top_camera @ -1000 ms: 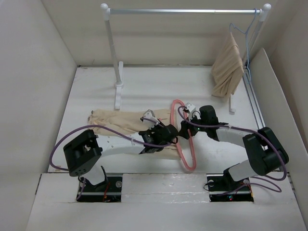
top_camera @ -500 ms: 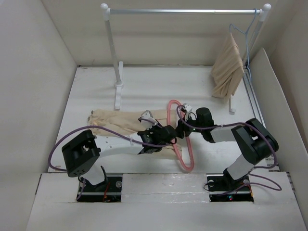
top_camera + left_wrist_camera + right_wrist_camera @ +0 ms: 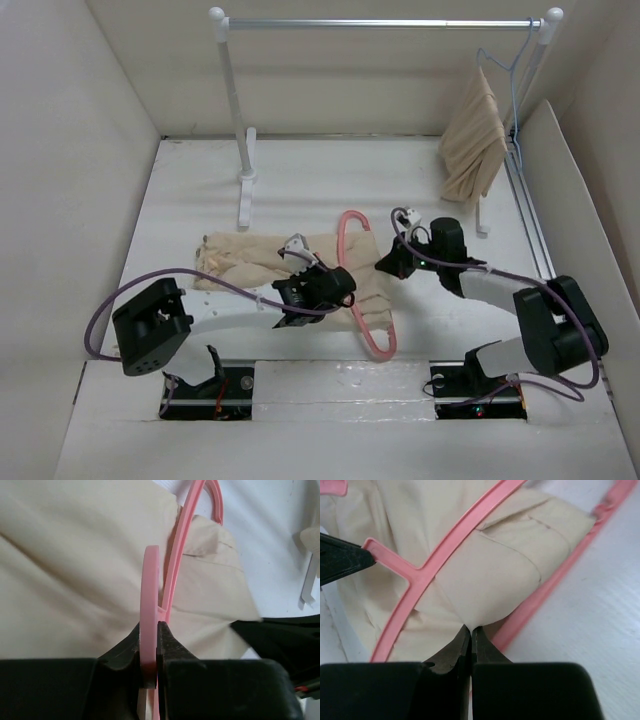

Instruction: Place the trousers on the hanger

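Observation:
The beige trousers lie spread on the white table, with one end passed through the pink hanger. The hanger lies tilted across that end. My left gripper is shut on a hanger bar; the left wrist view shows the pink hanger pinched between its jaws, with the trousers beneath. My right gripper is at the hanger's right side. In its wrist view the right gripper is shut on a fold of the trousers, inside the hanger frame.
A white clothes rack with a metal bar stands at the back. A bunched beige cloth hangs from a thin wire hanger at the bar's right end. White walls close in both sides.
My right gripper has closed from open onto the trousers' fold and risen slightly. The left arm has carried the hanger to the left, and more cloth now shows through the frame.

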`<act>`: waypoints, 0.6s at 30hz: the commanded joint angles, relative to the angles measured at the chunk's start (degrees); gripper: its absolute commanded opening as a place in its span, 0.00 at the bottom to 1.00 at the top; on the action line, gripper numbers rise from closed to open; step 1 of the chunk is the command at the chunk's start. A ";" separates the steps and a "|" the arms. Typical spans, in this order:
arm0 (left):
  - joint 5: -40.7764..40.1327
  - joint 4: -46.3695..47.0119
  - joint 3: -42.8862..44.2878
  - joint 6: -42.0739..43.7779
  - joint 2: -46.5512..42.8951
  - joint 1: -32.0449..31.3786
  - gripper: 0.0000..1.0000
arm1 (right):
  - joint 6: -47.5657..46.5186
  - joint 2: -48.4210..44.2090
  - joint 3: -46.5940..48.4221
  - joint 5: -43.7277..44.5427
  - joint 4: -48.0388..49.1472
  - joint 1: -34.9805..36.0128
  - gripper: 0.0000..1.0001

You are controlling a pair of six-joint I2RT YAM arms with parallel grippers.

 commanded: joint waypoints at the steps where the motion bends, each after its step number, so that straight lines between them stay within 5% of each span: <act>1: -1.98 -9.68 -3.98 5.25 -2.16 0.41 0.00 | -8.23 -3.77 5.93 1.03 -9.79 -4.10 0.00; 9: -3.38 -16.45 -6.71 8.41 -9.27 1.11 0.00 | -15.36 -3.61 9.81 0.33 -19.38 -16.48 0.00; 18: -5.84 -15.68 -3.92 18.93 -12.54 2.43 0.00 | -18.01 4.11 11.39 1.22 -21.24 -18.17 0.00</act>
